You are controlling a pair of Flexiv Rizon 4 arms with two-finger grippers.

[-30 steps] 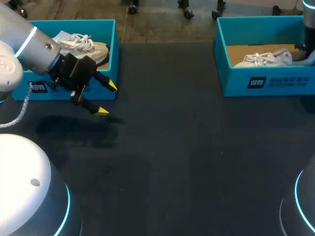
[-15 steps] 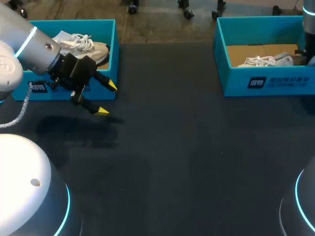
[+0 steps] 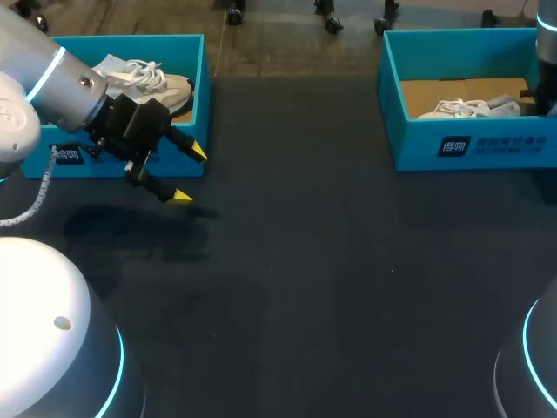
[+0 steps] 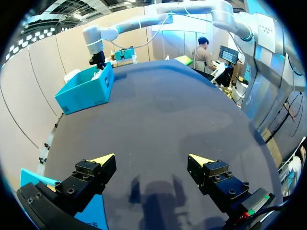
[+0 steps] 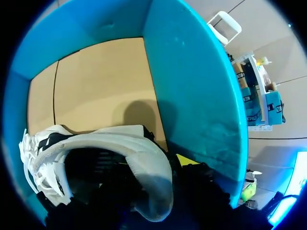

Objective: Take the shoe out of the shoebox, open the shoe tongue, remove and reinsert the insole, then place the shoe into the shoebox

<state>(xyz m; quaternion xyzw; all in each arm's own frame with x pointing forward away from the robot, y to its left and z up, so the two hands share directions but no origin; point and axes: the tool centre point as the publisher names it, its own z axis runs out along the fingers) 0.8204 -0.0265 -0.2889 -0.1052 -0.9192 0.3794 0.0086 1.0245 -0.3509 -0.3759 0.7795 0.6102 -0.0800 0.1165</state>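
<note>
A white laced shoe (image 3: 466, 107) lies in the teal shoebox (image 3: 470, 144) at the table's far right. My right arm (image 3: 546, 61) comes down into that box at the shoe's heel end. In the right wrist view the shoe's heel collar (image 5: 144, 148) sits right under my right gripper (image 5: 189, 165), against the box's teal wall (image 5: 192, 86) and over its cardboard floor (image 5: 96, 91). Far left, a second teal shoebox (image 3: 187, 96) holds another white shoe (image 3: 148, 80). My left gripper (image 3: 190, 175) hangs open in front of it, over bare tabletop (image 4: 151, 159), holding nothing.
The dark table (image 3: 331, 261) stretches between the two boxes. The left wrist view looks across it to the right shoebox (image 4: 86, 88) with my right arm (image 4: 98, 52) above it.
The shoe's heel in the right box, raised a second ago, has sunk into the box. My right arm has shifted slightly right. The left arm has not moved.
</note>
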